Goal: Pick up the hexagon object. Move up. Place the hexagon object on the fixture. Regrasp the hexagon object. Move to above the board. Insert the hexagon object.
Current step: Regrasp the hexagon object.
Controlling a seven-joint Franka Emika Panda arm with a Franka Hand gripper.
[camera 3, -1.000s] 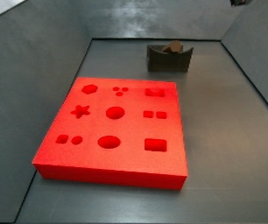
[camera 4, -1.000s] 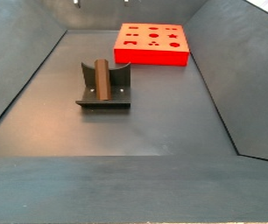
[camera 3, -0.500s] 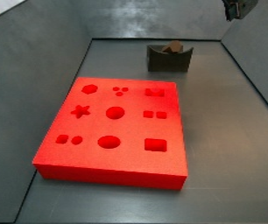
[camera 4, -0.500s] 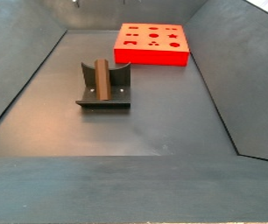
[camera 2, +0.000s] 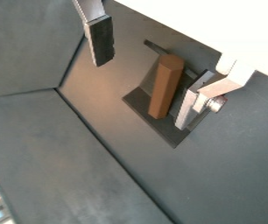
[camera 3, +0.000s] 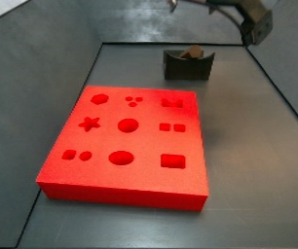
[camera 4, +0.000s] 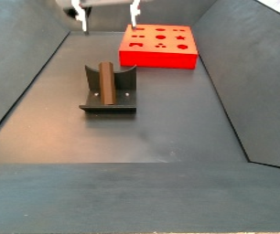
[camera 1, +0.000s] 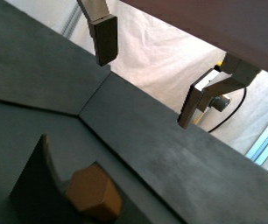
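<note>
The hexagon object (camera 4: pixel 107 82), a reddish-brown peg, leans at a slant in the dark fixture (camera 4: pixel 91 90); it also shows as the hexagon object (camera 3: pixel 191 53) in the fixture (camera 3: pixel 178 68). My gripper (camera 4: pixel 106 13) hangs open above it, apart from it. In both wrist views the gripper (camera 2: pixel 146 74) has nothing between its fingers (camera 2: pixel 100 41). Below them lies the hexagon object (camera 2: pixel 164 85) on the fixture (camera 2: pixel 139 99). The gripper (camera 1: pixel 151 74) looks past the hexagon object (camera 1: pixel 92 191) and the fixture (camera 1: pixel 31 184). The red board (camera 3: pixel 129 146) with shaped holes lies flat; in a side view the gripper (camera 3: pixel 196 5) is at the upper edge.
Dark sloping walls enclose the grey floor on all sides. The board (camera 4: pixel 158 46) sits by the far wall in a side view, a short way from the fixture. A white cloth backdrop fills the space beyond the fingers in a wrist view.
The gripper has come down into both side views from above, toward the fixture. The hexagon object, fixture and board have not moved.
</note>
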